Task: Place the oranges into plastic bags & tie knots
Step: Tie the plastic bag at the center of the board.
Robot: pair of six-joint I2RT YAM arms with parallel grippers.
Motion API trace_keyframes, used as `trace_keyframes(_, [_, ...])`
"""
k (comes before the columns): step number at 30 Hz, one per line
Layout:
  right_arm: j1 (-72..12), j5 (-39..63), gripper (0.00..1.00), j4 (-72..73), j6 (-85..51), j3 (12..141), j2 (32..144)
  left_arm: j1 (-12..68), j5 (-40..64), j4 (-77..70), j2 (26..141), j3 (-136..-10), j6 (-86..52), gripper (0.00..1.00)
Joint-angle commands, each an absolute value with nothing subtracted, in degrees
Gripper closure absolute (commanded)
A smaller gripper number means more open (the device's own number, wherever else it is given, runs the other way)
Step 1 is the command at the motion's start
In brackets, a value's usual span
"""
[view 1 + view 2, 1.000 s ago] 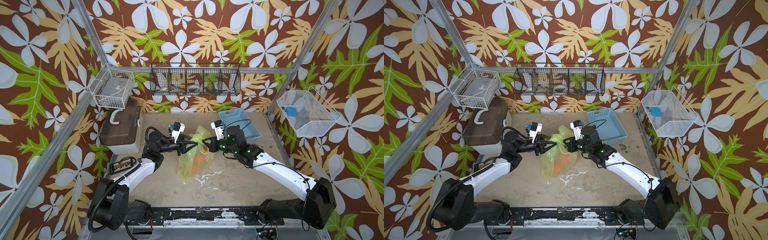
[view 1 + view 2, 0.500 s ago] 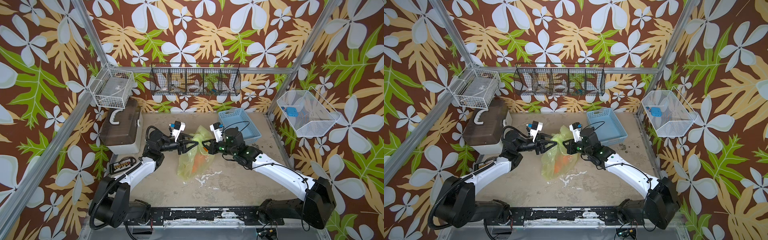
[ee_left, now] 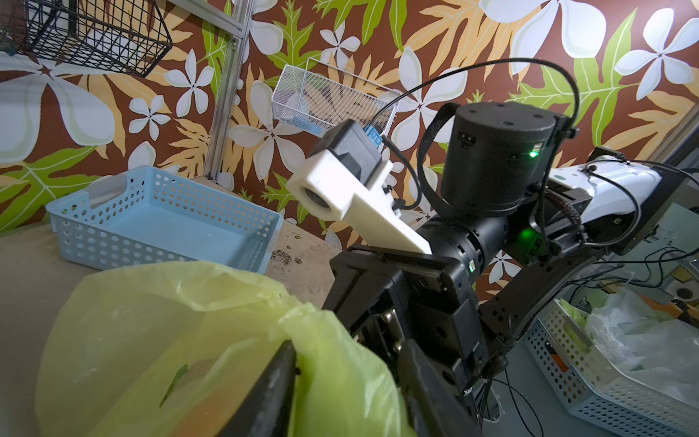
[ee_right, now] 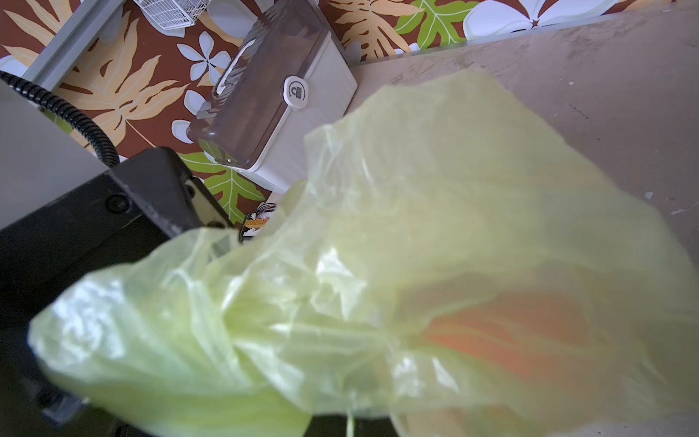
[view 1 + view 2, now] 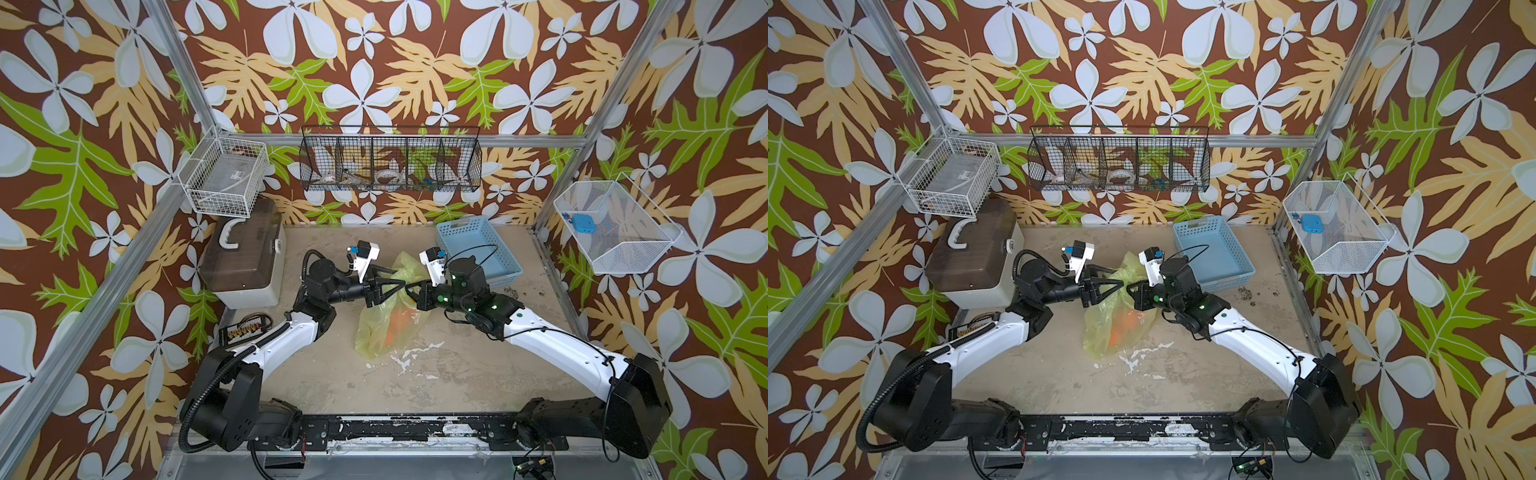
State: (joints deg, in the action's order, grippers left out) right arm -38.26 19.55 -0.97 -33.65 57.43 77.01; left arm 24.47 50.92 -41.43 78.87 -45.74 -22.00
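The plastic bag (image 5: 388, 328) (image 5: 1117, 328), thin and yellow-green, hangs to the table mid-scene in both top views. The oranges (image 5: 399, 320) (image 5: 1125, 324) show through it as an orange blur, as they do in the right wrist view (image 4: 510, 333). My left gripper (image 5: 401, 284) (image 3: 348, 363) reaches the bag's top from the left. Its fingers (image 3: 276, 386) stand apart with a puffy fold of bag (image 3: 170, 340) between them. My right gripper (image 5: 411, 291) (image 4: 348, 416) meets it from the right, shut on gathered bag film (image 4: 416, 227) that hides its fingers. The knots are out of view.
A light-blue perforated basket (image 5: 478, 253) stands just behind the right arm. At the back left sits a grey box with a brown lid (image 5: 241, 257), and a connector strip (image 5: 245, 330) lies in front of it. Wire baskets (image 5: 390, 166) hang on the walls.
My left gripper has moved right, up to the right gripper at the bag's top, and its jaws have widened around the fold. The right gripper stays shut on the bag.
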Motion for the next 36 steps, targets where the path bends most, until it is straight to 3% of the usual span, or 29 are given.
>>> trace_keyframes(1, [-38.3,19.0,1.0,-0.1,-33.0,57.4,76.9,24.8,46.3,-35.8,79.2,-47.7,-17.0,0.96])
trace_keyframes(2, [-38.2,18.1,1.0,-0.7,-32.7,57.5,76.7,24.9,45.8,-35.1,79.1,-47.9,-16.3,1.0])
trace_keyframes(10, [-35.4,11.2,1.0,-2.9,-33.0,58.2,73.3,24.8,45.1,-37.8,75.9,-45.4,-16.1,1.0])
trace_keyframes(17, [-35.3,16.7,1.0,-2.3,-32.9,59.3,76.3,24.9,45.5,-41.4,75.3,-43.4,-17.7,1.0])
trace_keyframes(18, [-35.3,17.1,0.9,-3.6,-32.7,60.2,76.4,24.9,45.2,-41.2,75.2,-43.3,-17.4,1.0])
trace_keyframes(19, [-35.3,17.2,0.68,-5.2,-32.8,61.0,75.5,24.9,44.9,-41.1,74.9,-43.2,-16.9,1.0])
trace_keyframes(20, [-35.3,17.0,0.55,-6.6,-33.1,61.5,74.4,24.9,44.5,-40.8,74.6,-43.1,-16.2,1.0])
trace_keyframes(22, [-35.2,16.4,0.38,-10.9,-35.0,63.9,70.9,24.9,43.5,-39.1,73.6,-42.9,-12.8,1.0])
trace_keyframes(27, [-35.1,19.7,0.26,-13.7,-44.2,65.6,66.1,24.9,41.7,-36.4,72.2,-42.8,-5.1,1.0])
trace_keyframes(36, [-35.5,31.3,0.18,10.6,-68.8,52.7,65.8,25.4,38.8,-35.9,70.6,-41.9,3.3,1.0])
